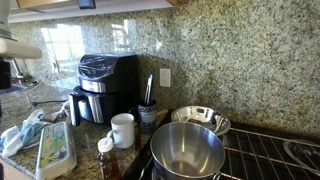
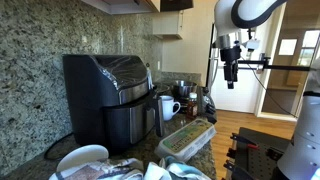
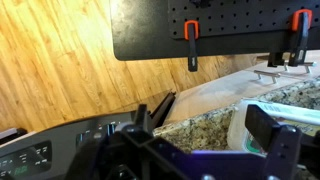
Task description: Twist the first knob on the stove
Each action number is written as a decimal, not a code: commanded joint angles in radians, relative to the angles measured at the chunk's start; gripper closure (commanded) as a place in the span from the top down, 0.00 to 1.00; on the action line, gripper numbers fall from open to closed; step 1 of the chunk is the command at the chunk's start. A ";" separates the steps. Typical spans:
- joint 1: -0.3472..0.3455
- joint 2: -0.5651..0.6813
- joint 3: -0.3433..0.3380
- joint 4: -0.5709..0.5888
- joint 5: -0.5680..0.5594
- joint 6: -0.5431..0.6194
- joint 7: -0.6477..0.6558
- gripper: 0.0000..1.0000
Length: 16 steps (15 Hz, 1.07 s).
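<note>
The stove (image 1: 275, 152) is a dark cooktop with a shiny metal wire rack at the lower right of an exterior view. Two steel pots (image 1: 187, 150) stand on it. In the wrist view, the stove's dark front panel (image 3: 45, 152) with white markings shows at the lower left; no knob can be made out clearly. My gripper (image 2: 230, 80) hangs high in the air, pointing down, over the counter's front edge. In the wrist view the gripper (image 3: 205, 122) is open and empty above the granite counter edge.
A black air fryer (image 1: 103, 85), a white mug (image 1: 123, 129), a sauce bottle (image 1: 105, 155) and a clear plastic container (image 1: 55, 150) stand on the granite counter. A black pegboard with red clamps (image 3: 200, 25) is above the wood floor (image 3: 50, 60).
</note>
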 commanded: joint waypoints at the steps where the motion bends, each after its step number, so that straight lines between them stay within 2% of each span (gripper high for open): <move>1: 0.010 0.001 -0.009 0.001 -0.005 -0.004 0.006 1.00; 8: 0.010 0.003 -0.009 0.001 -0.005 -0.004 0.006 1.00; 12: -0.010 0.036 -0.045 0.002 -0.020 0.011 -0.017 1.00; 16: -0.053 0.092 -0.108 0.001 -0.069 0.031 -0.032 1.00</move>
